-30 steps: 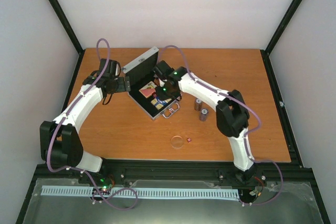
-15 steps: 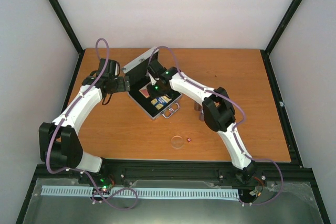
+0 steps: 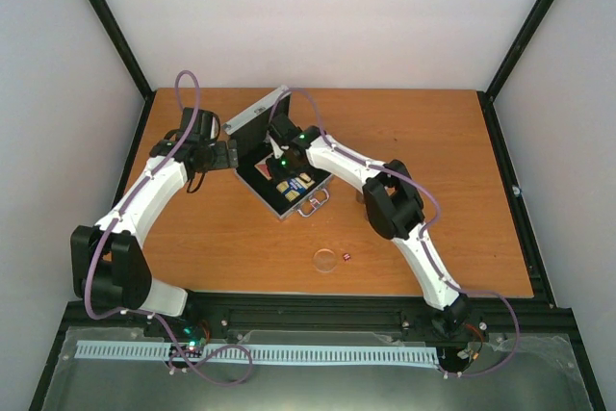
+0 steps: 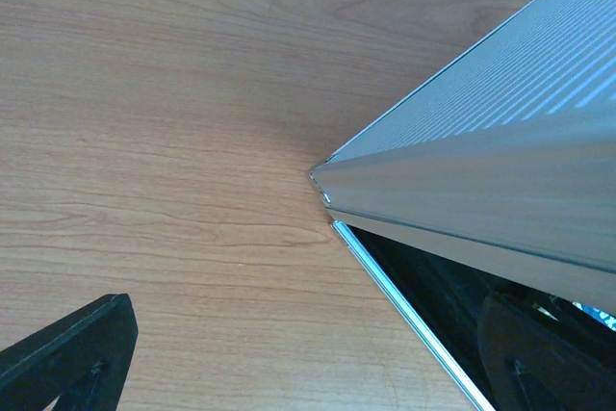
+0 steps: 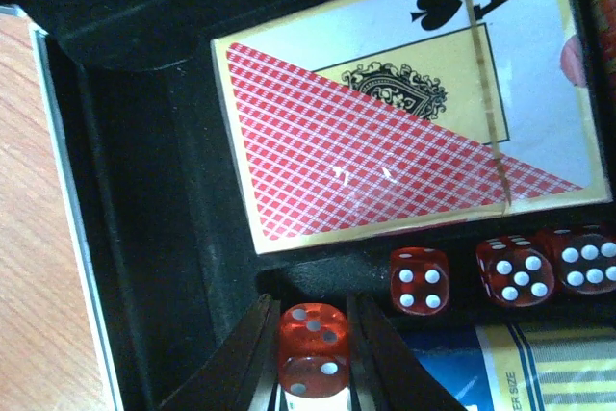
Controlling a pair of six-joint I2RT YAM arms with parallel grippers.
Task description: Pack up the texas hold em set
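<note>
Right hand (image 5: 310, 320) pinched a translucent red die (image 5: 314, 351) over the black-lined silver aluminium case (image 5: 144, 190), at 9 o'clock of three seated red dice (image 5: 515, 271); a tilted release risked jamming it against its neighbour.

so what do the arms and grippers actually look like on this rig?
Left arm and right arm: white links, bulky black joints, a purple cable looping along each. Green lights glow near the right wrist. Left gripper is black; right gripper's fingers are dark, slim and tapered.
</note>
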